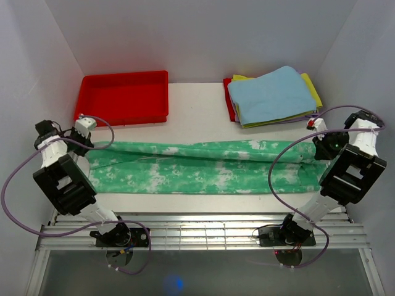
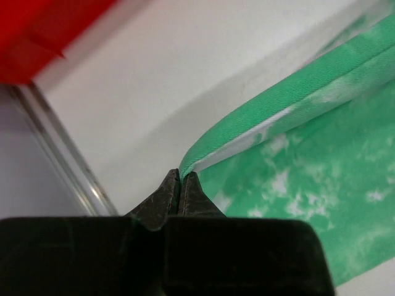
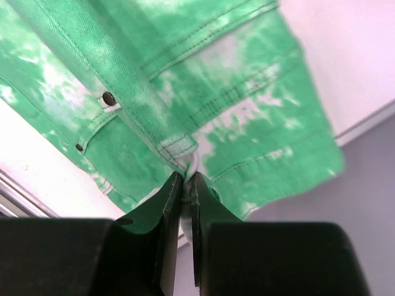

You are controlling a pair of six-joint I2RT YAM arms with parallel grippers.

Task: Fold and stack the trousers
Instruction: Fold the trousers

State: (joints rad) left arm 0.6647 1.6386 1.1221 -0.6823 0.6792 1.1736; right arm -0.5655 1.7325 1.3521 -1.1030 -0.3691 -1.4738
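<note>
The green tie-dye trousers lie stretched across the table, folded lengthwise, from the left arm to the right arm. My left gripper is shut on a folded hem edge of the trousers at their left end, lifting it a little off the table. My right gripper is shut on the waistband corner of the trousers at their right end, near the table's right edge. In the top view the left gripper and right gripper hold the far edge at each end.
A red tray stands at the back left, its corner showing in the left wrist view. A stack of folded cloths, light blue on top over yellow, lies at the back right. A metal rail runs along the near edge.
</note>
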